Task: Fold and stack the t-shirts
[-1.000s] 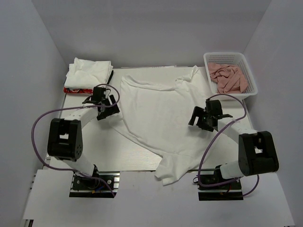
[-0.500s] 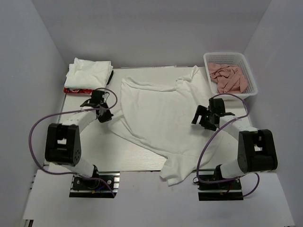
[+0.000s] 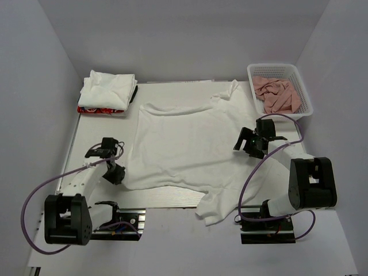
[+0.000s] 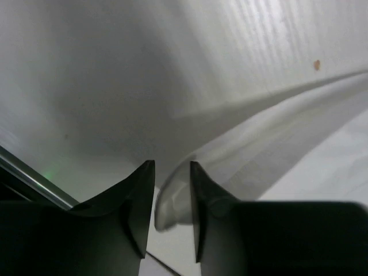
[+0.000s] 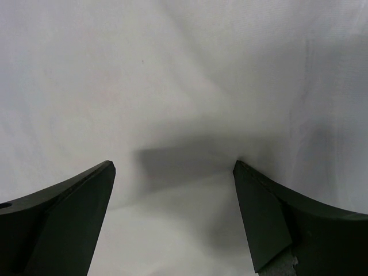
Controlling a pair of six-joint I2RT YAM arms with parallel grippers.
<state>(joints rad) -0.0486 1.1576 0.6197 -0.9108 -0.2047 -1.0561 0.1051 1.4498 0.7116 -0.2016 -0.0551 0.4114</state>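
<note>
A large white t-shirt (image 3: 190, 144) lies spread across the table, its lower part hanging over the near edge. My left gripper (image 3: 115, 174) is opening at the shirt's left edge near the table's front left. In the left wrist view the fingers (image 4: 138, 207) are parting at a fold of white cloth (image 4: 170, 202), and the shirt (image 4: 276, 138) stretches away to the right. My right gripper (image 3: 248, 144) is open and empty just above the shirt's right side. In the right wrist view its jaws stand wide apart over plain white cloth (image 5: 184, 86). A folded white t-shirt (image 3: 107, 89) lies at the back left.
A red patterned layer (image 3: 100, 109) shows under the folded t-shirt. A white plastic basket (image 3: 280, 70) with salmon-pink cloths (image 3: 278, 95) stands at the back right. Grey walls close in the table on three sides.
My left gripper has pulled the shirt's left edge toward the near left, stretching the cloth flatter. My right gripper has shifted only slightly and stays open.
</note>
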